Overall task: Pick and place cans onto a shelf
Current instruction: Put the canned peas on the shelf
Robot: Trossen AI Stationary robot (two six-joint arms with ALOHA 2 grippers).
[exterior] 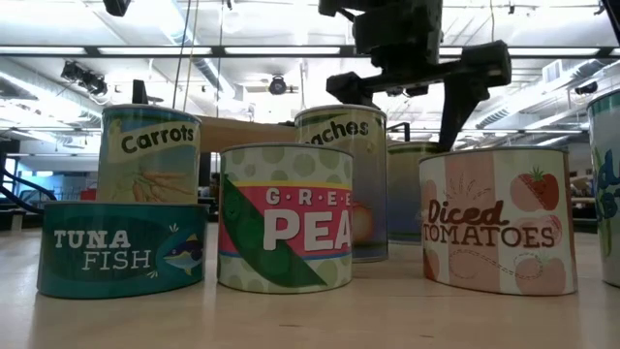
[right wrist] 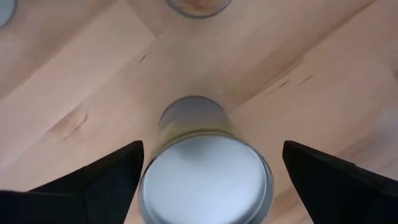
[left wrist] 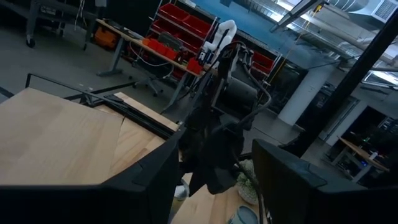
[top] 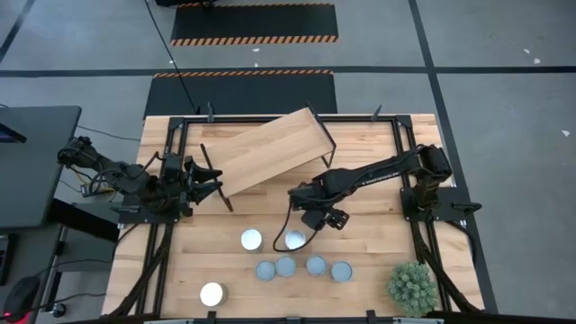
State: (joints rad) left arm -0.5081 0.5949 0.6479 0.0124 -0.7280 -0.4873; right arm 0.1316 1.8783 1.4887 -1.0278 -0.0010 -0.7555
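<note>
The right claw (right wrist: 205, 180) hangs wide open, empty, directly above the tall can behind the peaches, which stands on the desk (top: 360, 229) below the shelf (top: 265, 148). Descending off-centre could clip its rim and topple it. The left claw (top: 211, 180) waits half-open, empty, beside the shelf.

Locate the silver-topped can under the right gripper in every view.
High view: the can stands mid-table, hidden under the right gripper.
Low view: likely the tall can right of and behind the Peaches can, behind the front row.
Right wrist view: the can sits low in the middle, between the dark fingers.
Left wrist view: cannot be made out.
Shared landmark: the open right gripper above it.
</note>
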